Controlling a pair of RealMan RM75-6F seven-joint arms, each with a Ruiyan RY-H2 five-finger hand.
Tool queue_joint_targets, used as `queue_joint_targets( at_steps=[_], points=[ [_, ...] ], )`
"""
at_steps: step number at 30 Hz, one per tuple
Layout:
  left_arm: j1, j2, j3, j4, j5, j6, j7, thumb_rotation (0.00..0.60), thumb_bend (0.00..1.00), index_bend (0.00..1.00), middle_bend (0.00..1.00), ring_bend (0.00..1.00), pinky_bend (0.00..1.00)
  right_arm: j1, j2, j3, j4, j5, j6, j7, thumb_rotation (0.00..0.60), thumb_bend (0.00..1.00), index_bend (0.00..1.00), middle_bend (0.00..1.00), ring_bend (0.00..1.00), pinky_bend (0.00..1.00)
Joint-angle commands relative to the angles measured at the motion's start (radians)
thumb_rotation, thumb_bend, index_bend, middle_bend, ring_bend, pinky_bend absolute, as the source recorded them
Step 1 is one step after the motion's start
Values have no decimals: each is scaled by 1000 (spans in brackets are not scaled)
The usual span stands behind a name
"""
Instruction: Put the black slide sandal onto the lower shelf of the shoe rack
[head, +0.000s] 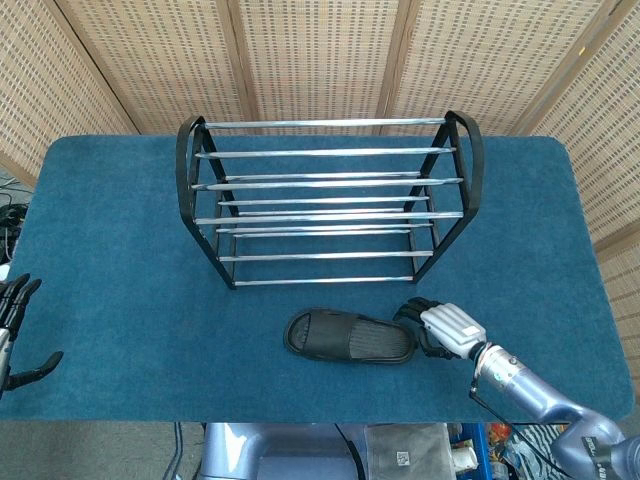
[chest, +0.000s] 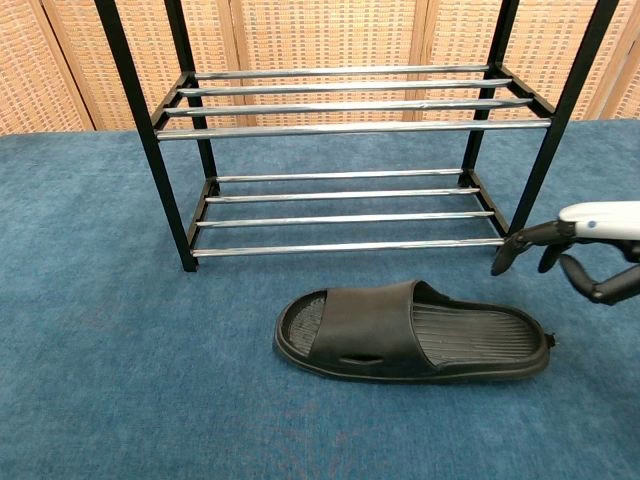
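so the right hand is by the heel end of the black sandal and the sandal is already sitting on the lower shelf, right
Not quite. The right hand is by the heel end, but the black sandal lies on the blue table in front of the shoe rack, not on the lower shelf. The chest view shows it.

— Can you see all of your left hand (head: 14, 330)?
— No, the head view's edge cuts it off. My right hand (chest: 590, 250) runs off the chest view's right side, its wrist unseen there.
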Motion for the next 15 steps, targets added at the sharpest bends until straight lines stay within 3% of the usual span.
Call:
queue_joint_targets(
  at_steps=[1, 9, 15],
  points=[
    [-1, 0, -1, 1, -2, -1, -3, 600, 238, 0, 0, 0, 0, 50, -55, 28, 17, 111, -85, -91, 600, 1000, 223, 204, 117, 209],
    [0, 4, 0, 3, -5, -2, -14, 600, 238, 0, 0, 0, 0, 87, -68, 7, 21, 245, -156, -239, 600, 1000, 223, 206, 117, 217],
    [3, 9, 0, 2, -4, 4, -27, 600, 238, 0, 0, 0, 0, 95, 6, -25, -65, 273, -174, -301, 600, 1000, 223, 264, 162, 265]
  ],
)
